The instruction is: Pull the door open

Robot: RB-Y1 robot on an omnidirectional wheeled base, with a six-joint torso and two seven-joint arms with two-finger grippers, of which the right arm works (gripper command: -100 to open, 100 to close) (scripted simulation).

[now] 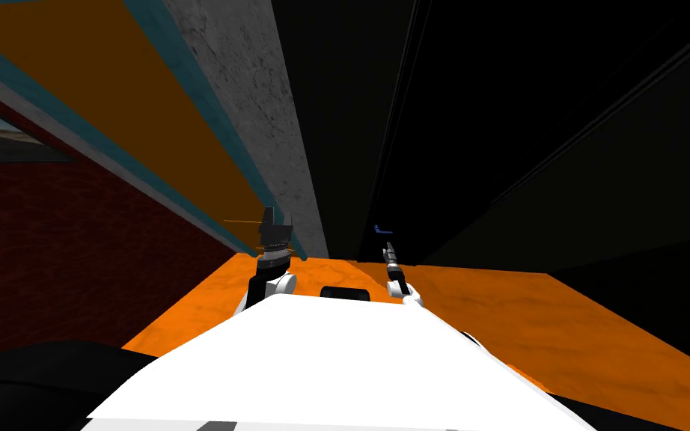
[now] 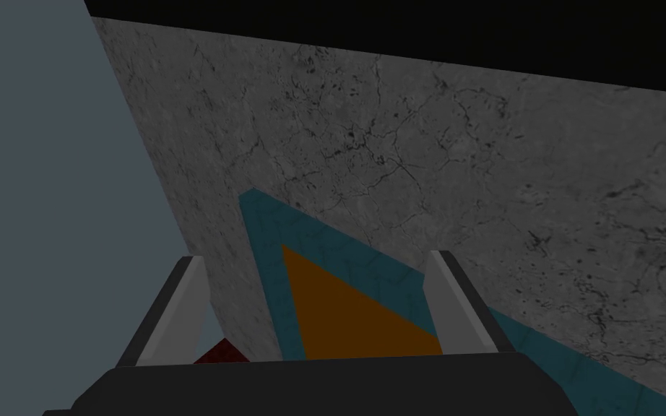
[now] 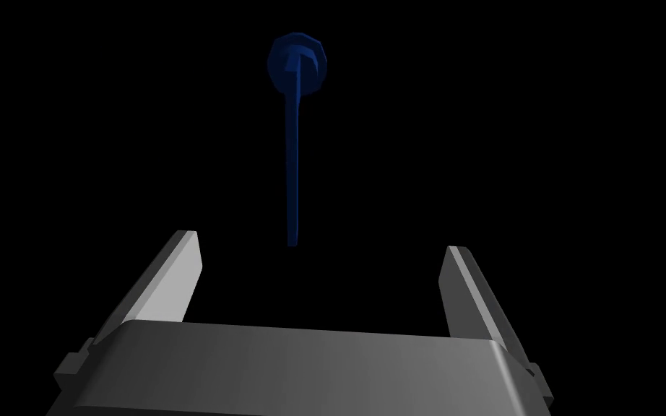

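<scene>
In front of the black door [image 1: 441, 150], the right gripper [image 3: 322, 242] points at the dark blue handle [image 3: 294, 166], a thin lever on a round base. Its jaws are spread wide and hold nothing. The lever's free end lies just ahead of the fingertips, in line with the gap between them, touching neither. On the robot's left, the left gripper [image 2: 315, 257] is likewise released and empty, facing a cracked grey wall [image 2: 469, 180] and a teal-framed orange panel [image 2: 346, 318]. The floor [image 1: 486, 314] is orange.

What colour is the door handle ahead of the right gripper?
Dark blue. The handle shows best in the right wrist view.
</scene>
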